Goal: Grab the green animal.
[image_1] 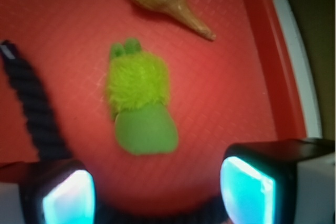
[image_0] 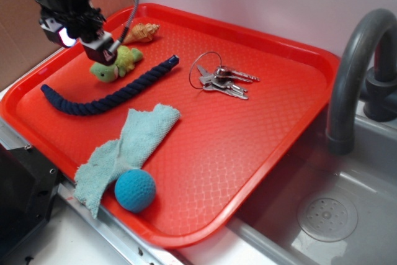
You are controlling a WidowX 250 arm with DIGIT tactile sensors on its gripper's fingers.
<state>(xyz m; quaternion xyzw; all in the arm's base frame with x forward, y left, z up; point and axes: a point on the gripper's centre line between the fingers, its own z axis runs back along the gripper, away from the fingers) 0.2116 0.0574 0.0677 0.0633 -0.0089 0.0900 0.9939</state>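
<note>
The green animal (image_0: pixel 116 63) is a small plush toy with a fuzzy yellow-green body and a light green head. It lies on the red tray (image_0: pixel 248 134) at the far left. My gripper (image_0: pixel 102 48) hangs just above it and slightly to the left, jaws open and empty. In the wrist view the toy (image_1: pixel 139 106) lies above the middle, its head toward the gripper (image_1: pixel 157 192). The two fingertips (image_1: pixel 247 190) stand wide apart below it, not touching it.
A tan seashell (image_0: pixel 144 31) lies behind the toy. A dark blue rope (image_0: pixel 105 94) curves in front of it. Keys (image_0: pixel 220 79), a pale teal cloth (image_0: pixel 127 147) and a teal yarn ball (image_0: pixel 135 190) lie on the tray. A grey faucet (image_0: pixel 353 72) and sink are at right.
</note>
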